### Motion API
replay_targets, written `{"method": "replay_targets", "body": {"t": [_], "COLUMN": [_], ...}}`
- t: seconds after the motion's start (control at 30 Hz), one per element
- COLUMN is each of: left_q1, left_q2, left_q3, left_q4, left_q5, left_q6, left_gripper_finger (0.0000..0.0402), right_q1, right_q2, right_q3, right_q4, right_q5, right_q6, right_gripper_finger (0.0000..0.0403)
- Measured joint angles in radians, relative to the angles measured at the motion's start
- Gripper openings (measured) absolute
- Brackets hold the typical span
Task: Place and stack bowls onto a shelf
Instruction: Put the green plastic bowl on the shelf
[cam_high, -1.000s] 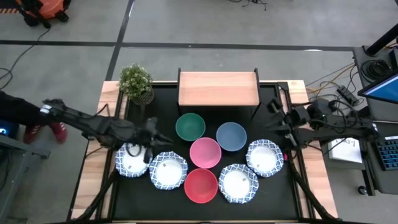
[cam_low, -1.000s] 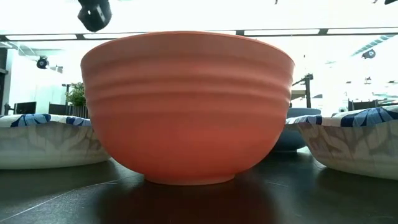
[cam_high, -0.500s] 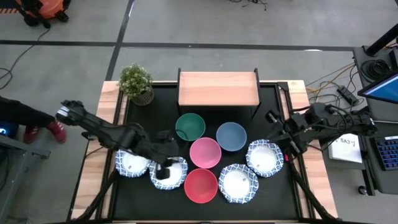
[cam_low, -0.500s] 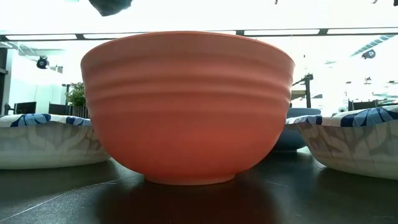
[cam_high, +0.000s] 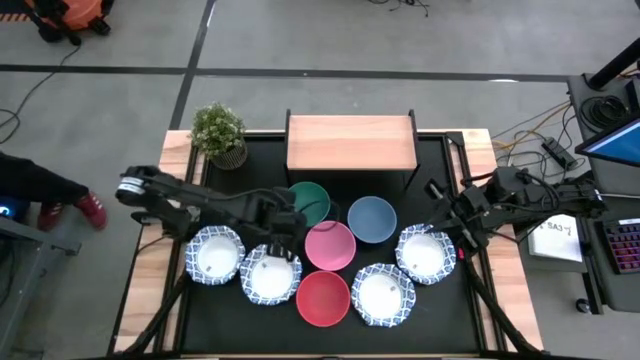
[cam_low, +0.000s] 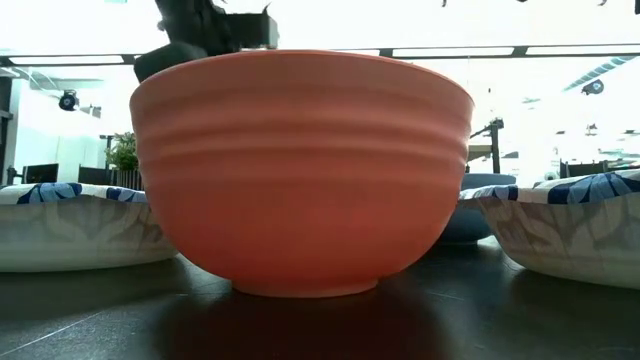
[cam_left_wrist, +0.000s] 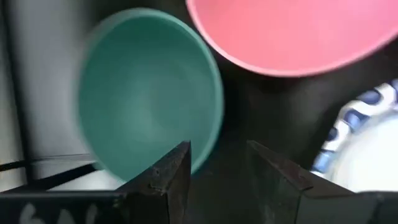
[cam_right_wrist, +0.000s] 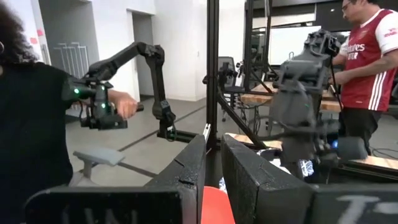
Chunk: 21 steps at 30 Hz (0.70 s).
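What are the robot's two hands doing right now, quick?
Left gripper: open, empty, over the green bowl.
Right gripper: open, holding nothing, beside a white patterned bowl.

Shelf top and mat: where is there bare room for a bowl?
The shelf top is bare. The mat strip between the plant and shelf is free, as is the strip right of the blue bowl. The eight bowls crowd the front, with the left gripper over the green bowl.

Eight bowls (cam_high: 330, 246) cluster on the table (cam_high: 230, 320) before the shelf (cam_high: 351, 142).
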<state>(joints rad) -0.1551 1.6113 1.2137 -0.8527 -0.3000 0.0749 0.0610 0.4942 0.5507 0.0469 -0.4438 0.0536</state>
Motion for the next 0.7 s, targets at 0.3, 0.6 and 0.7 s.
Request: {"method": "replay_targets", "body": {"t": [0.3, 0.6, 0.7], "left_q1": [0.076, 0.102, 0.108], "left_q2": [0.056, 0.104, 0.122], "left_q3": [-0.006, -0.006, -0.006], "left_q4": [0.081, 0.096, 0.101], "left_q5": [0.07, 0.112, 0.143], "left_q6": [0.101, 0.106, 0.108], "left_gripper_finger": [0.0118, 0.0106, 0.0097], "right_q1": [0.0, 0.0, 0.0], "right_q2": [0.0, 0.0, 0.0], "right_q3": [-0.002, -0.003, -0.003], "right_q4": [-0.001, -0.02, -0.027], "right_q5": [0.0, 0.0, 0.0], "right_q6": [-0.002, 0.01, 0.01], "right_gripper_finger": [0.0043, 0.0043, 0.0043]}}
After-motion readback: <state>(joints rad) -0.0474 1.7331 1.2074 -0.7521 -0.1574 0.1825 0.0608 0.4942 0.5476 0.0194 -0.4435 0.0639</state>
